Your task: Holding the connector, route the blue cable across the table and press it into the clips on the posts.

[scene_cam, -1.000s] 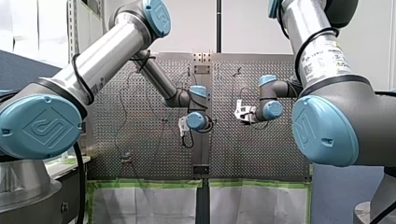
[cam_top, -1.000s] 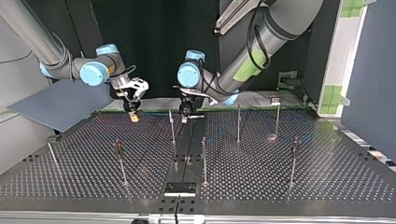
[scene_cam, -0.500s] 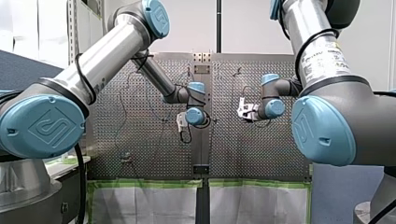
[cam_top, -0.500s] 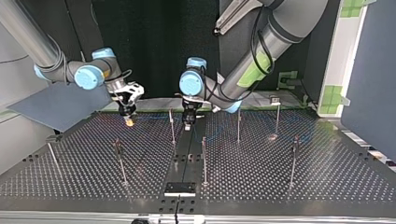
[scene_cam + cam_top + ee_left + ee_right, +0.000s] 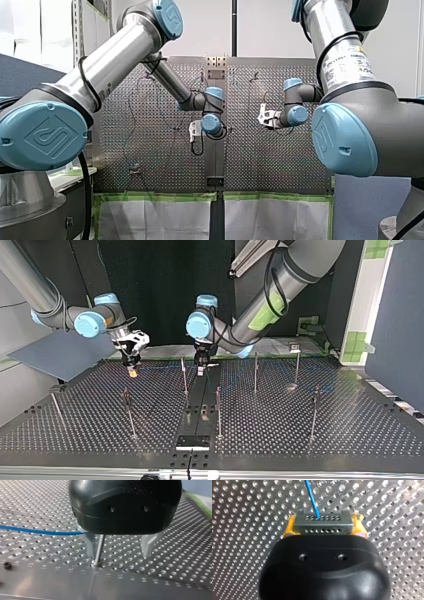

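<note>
Blue cable (image 5: 37,531) near post (image 5: 100,547), post beyond spread left hand (image 5: 119,554)

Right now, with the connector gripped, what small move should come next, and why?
Probably move my left gripper a little sideways, to the right in the front view. Its open fingers are beside the post, the cable meets the finger beside it, and my right gripper clamps the connector, so the line can take a push.
</note>
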`<move>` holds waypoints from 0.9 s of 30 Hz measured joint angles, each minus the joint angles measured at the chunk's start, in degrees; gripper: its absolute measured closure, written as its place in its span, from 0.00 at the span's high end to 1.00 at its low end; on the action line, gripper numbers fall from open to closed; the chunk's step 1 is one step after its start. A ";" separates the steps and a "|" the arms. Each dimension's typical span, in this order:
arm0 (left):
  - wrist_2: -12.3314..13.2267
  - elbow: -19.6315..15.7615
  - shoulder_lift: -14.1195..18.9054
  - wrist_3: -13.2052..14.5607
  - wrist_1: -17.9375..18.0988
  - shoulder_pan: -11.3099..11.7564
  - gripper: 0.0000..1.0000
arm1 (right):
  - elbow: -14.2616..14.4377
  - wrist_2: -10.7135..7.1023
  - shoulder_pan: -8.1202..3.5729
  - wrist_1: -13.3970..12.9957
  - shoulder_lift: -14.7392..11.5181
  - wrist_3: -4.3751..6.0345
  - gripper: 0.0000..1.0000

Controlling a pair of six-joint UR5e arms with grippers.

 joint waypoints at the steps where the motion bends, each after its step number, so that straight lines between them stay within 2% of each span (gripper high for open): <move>1: -0.56 0.00 0.03 0.24 -0.56 -0.24 1.00 | 0.00 0.00 -0.06 0.02 0.00 -0.04 0.00; 6: -2.70 0.00 0.62 0.66 -2.73 -1.49 1.00 | 0.01 -0.02 -0.15 0.17 0.00 -0.23 0.00; 13: -6.31 0.00 3.26 -0.28 -6.22 -4.92 1.00 | 0.06 -0.60 -0.18 0.32 0.00 -0.34 0.00; 22: -10.64 -0.01 4.15 0.06 -10.15 -9.25 1.00 | 0.08 -0.71 -0.22 0.42 0.00 -0.41 0.00; 27: -13.39 0.43 4.47 0.48 -9.62 -11.99 1.00 | 0.07 -0.71 -0.40 0.46 0.01 -0.29 0.00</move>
